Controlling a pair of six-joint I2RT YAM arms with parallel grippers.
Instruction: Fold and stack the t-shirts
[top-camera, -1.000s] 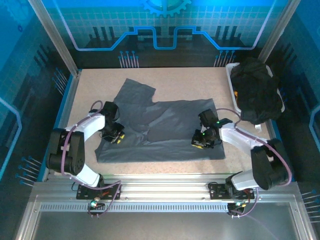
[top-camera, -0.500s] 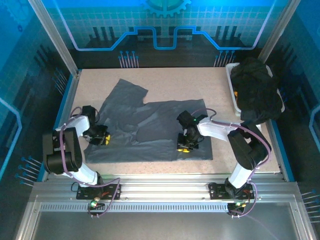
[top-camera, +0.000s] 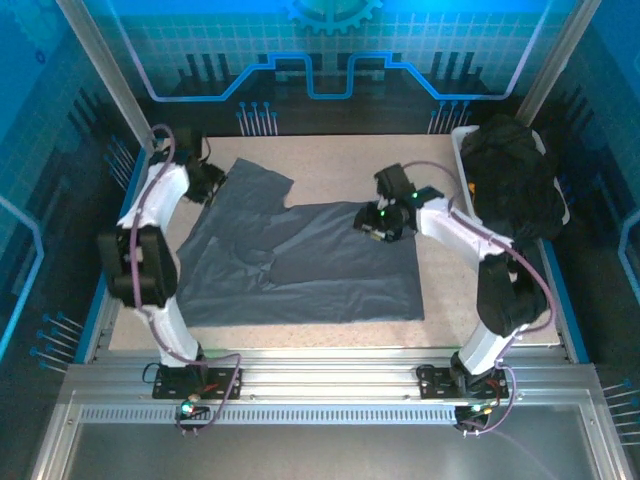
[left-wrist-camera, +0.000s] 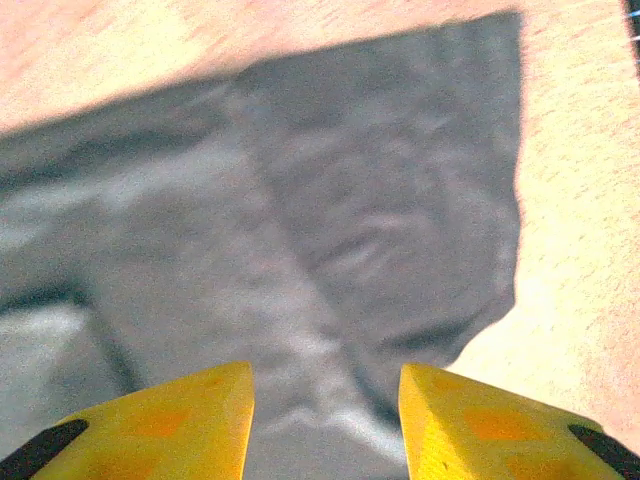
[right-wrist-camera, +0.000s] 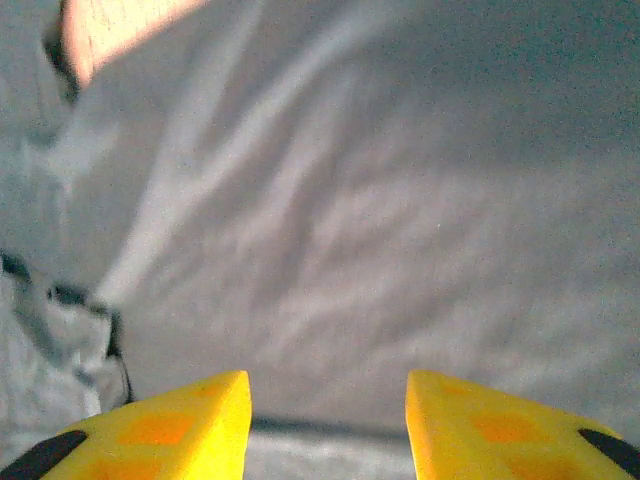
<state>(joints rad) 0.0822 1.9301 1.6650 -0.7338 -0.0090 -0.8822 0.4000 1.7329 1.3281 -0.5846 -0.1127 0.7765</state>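
One blue-grey t-shirt (top-camera: 300, 260) on one table (top-camera: 340, 165). One white bin (top-camera: 462, 150) with one heap of black t-shirts (top-camera: 515, 185); the folds run together, so it may be two or more. Two arms: left arm (top-camera: 150, 215), right arm (top-camera: 455, 235). Two grippers: left gripper (left-wrist-camera: 325, 420), right gripper (right-wrist-camera: 328, 420), each with two yellow fingers.

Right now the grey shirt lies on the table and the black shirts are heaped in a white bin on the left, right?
Not quite: the white bin holding the black shirts is on the right, not the left, as the top external view shows. The grey shirt does lie on the table.
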